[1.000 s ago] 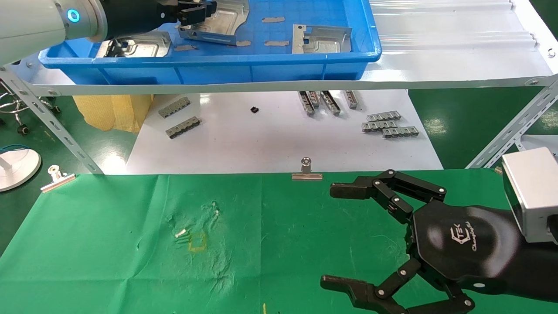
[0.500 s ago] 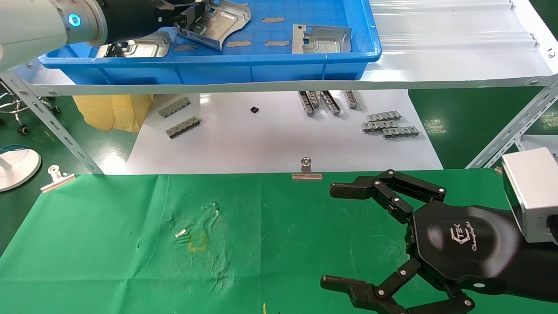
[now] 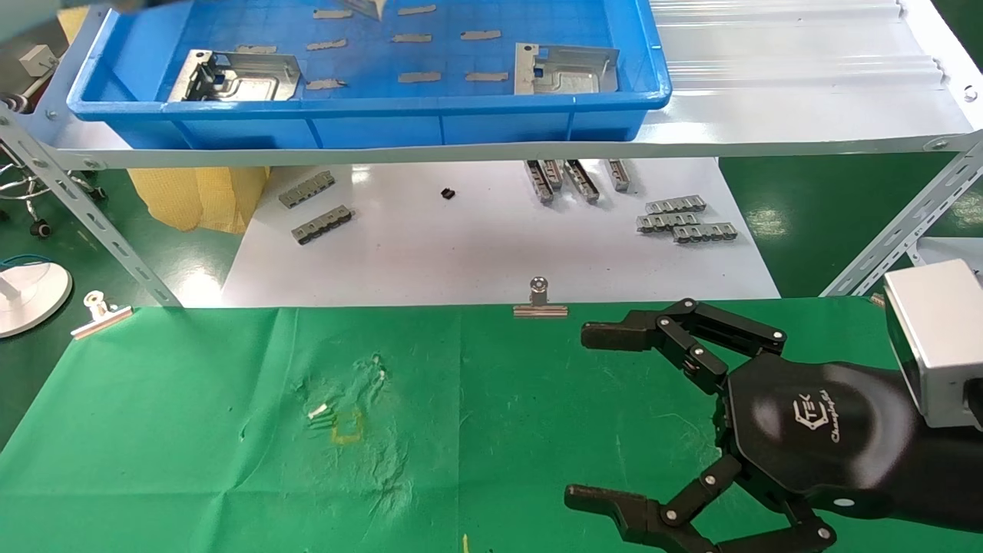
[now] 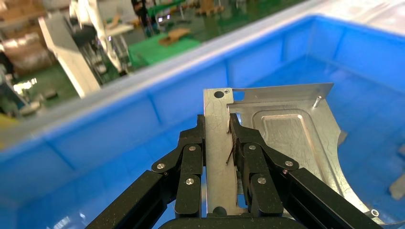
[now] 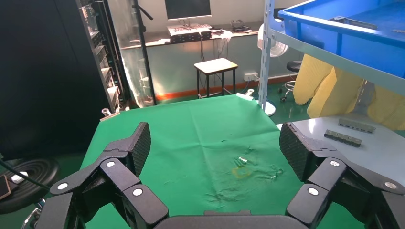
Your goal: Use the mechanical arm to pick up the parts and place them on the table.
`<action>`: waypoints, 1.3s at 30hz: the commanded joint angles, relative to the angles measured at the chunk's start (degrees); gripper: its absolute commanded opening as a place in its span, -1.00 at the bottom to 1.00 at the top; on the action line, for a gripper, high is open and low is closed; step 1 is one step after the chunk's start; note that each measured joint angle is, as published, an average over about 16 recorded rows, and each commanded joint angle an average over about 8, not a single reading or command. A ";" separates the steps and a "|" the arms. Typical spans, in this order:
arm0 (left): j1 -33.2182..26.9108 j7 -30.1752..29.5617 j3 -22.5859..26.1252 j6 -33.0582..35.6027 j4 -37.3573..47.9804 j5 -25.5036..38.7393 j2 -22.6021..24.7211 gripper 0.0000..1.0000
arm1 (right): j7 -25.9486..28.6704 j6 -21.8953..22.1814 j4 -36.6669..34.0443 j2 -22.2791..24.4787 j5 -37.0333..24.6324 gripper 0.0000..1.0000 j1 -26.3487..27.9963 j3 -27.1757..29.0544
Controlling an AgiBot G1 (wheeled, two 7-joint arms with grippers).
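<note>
In the left wrist view my left gripper [image 4: 216,121] is shut on the holed flange of a silver-grey part [image 4: 286,133], held above the floor of the blue bin [image 4: 119,119]. In the head view only a corner of this part [image 3: 370,6] shows at the top edge; the left arm is almost out of view. Two more parts [image 3: 234,75] [image 3: 567,69] lie in the blue bin [image 3: 369,123]. My right gripper [image 3: 584,415] is open and empty over the right of the green table [image 3: 192,430], which bears a small yellow mark [image 3: 347,426]. The right wrist view shows the same open right gripper [image 5: 216,143] above the cloth [image 5: 191,124].
Several grey tape-like slips [image 3: 418,77] lie in the bin. The bin stands on a ribbed silvery shelf [image 3: 799,84] with slanted struts. Below, a white board [image 3: 476,253] carries toothed strips [image 3: 683,219]. A binder clip [image 3: 541,303] marks the table's far edge.
My left gripper has risen with the part, going up and almost out of the head view's top. The right arm has not moved.
</note>
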 commanded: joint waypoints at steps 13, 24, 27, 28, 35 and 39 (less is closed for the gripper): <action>0.36 10.77 -1.60 12.34 -0.24 -2.38 -6.66 -1.00 | 0.00 0.00 0.00 0.00 0.00 1.00 0.00 -0.01; 0.48 17.10 -2.85 25.78 0.38 -4.38 -11.89 -1.00 | -0.01 0.01 0.00 0.00 0.01 1.00 0.00 -0.01; 0.48 17.52 -3.22 29.02 0.88 -4.95 -12.83 -1.00 | -0.01 0.01 0.00 0.01 0.01 1.00 0.00 -0.01; 0.50 17.57 -3.30 30.31 1.02 -5.10 -13.16 -1.00 | -0.01 0.01 0.00 0.01 0.01 1.00 0.00 -0.02; 0.73 18.17 -3.25 40.21 1.04 -5.15 -15.80 -1.00 | -0.01 0.01 0.00 0.01 0.01 1.00 0.00 -0.02; 1.67 19.11 -2.48 43.43 0.05 -4.31 -17.22 -1.00 | -0.01 0.01 0.00 0.01 0.01 1.00 0.01 -0.02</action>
